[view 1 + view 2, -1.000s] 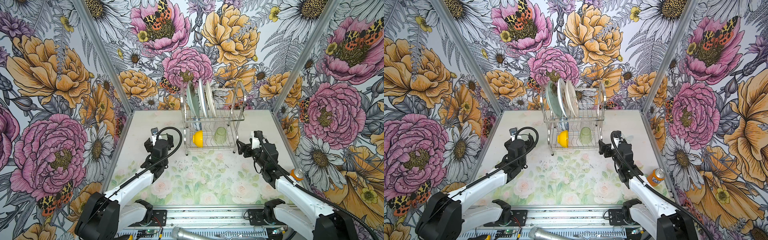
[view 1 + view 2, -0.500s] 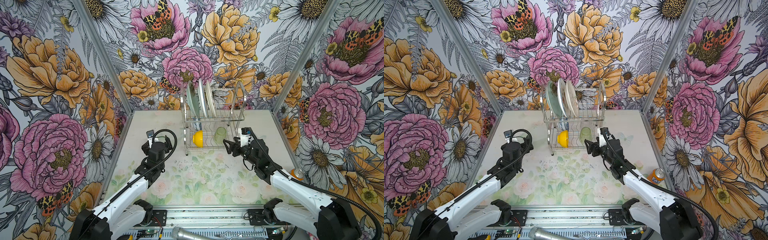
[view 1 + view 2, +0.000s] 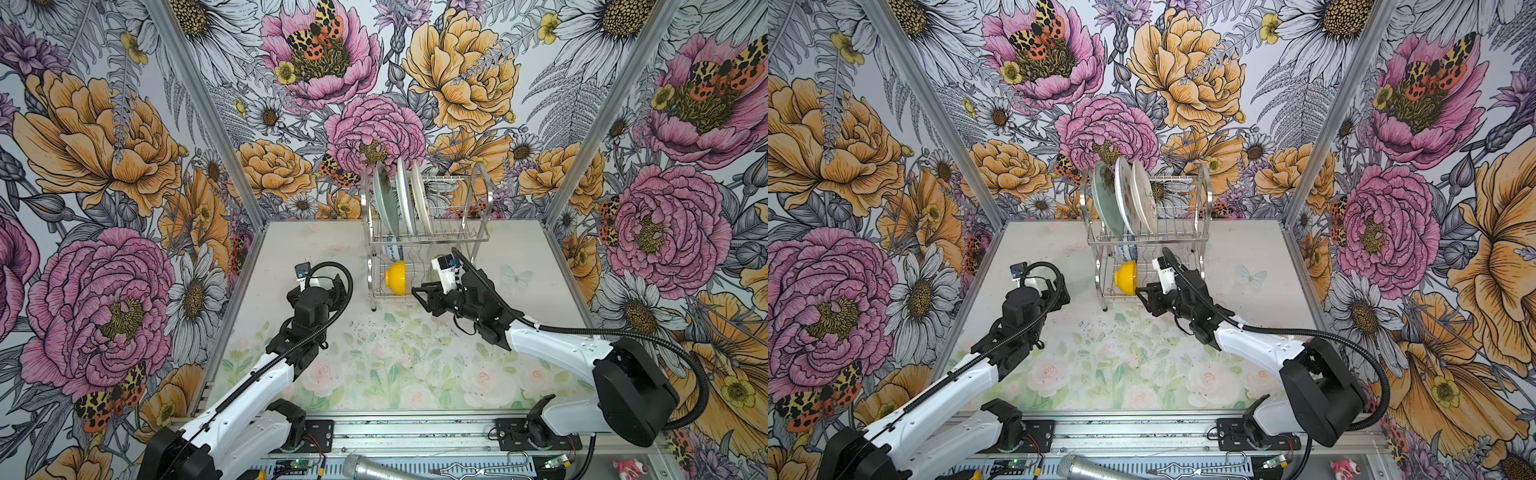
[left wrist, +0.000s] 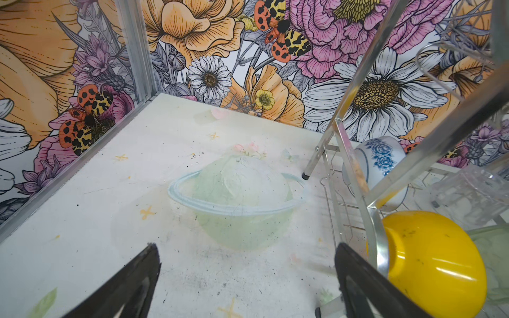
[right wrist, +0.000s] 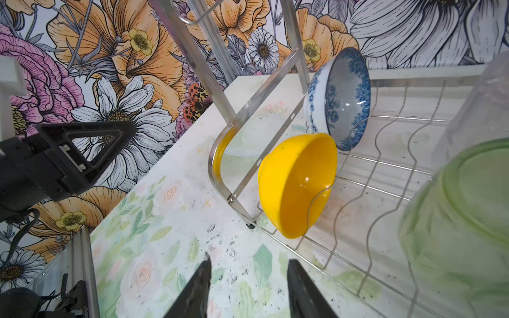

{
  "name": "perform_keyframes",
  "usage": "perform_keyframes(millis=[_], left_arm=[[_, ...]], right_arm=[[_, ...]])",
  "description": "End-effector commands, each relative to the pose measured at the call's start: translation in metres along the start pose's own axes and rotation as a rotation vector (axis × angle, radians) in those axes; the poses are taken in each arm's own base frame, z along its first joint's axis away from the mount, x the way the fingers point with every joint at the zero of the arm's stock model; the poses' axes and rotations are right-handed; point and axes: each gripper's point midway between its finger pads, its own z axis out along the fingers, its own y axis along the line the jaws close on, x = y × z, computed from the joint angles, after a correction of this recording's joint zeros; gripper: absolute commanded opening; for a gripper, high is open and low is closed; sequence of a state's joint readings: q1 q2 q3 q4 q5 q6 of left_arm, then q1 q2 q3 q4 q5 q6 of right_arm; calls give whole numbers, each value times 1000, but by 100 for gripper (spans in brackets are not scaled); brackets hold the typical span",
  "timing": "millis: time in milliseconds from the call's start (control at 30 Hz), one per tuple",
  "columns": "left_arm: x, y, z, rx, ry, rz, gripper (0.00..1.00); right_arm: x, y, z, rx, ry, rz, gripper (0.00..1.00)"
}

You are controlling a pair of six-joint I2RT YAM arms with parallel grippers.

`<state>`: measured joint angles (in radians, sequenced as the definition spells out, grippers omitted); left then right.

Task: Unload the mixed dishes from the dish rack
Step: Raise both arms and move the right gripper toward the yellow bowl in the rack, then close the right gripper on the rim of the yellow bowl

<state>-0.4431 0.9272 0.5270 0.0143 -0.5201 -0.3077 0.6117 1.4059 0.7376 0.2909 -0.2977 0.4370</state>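
left jaws wide apart, empty, beside the dish rack (image 3: 440,240). right jaws part-way apart, empty, near the yellow bowl (image 3: 395,277)

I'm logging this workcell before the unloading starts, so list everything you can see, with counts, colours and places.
dish rack: one, chrome, table's back
plates: three, pale green, white and cream, upright on upper tier
yellow bowl: one, yellow, lower tier, on edge
blue-and-white bowl: one, blue-and-white, lower tier, behind yellow bowl
green tumbler: one, translucent green, lower tier
clear tumbler: one, clear, lower tier
table: one, pale floral, under everything
microphone: one, grey, front edge
left pincer: one, black, open, left of rack
right pincer: one, black, open, before rack's lower tier
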Motion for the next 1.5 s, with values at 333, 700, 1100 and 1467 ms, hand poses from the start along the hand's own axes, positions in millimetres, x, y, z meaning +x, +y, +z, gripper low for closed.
perform_keyframes(millis=[333,700,1100,1467], left_arm=[[3,-6,-7,61,-4,3,99],[2,-5,-8,57,-12,10,99],[3,-5,-7,54,-12,12,99],[1,-5,-7,49,-16,13,99]], right_arm=[[-12,13,33,-90,-12,-10,43],[-5,4,54,-84,24,-13,36],[7,4,73,-136,77,-8,18],[4,-3,69,-120,65,-23,17]])
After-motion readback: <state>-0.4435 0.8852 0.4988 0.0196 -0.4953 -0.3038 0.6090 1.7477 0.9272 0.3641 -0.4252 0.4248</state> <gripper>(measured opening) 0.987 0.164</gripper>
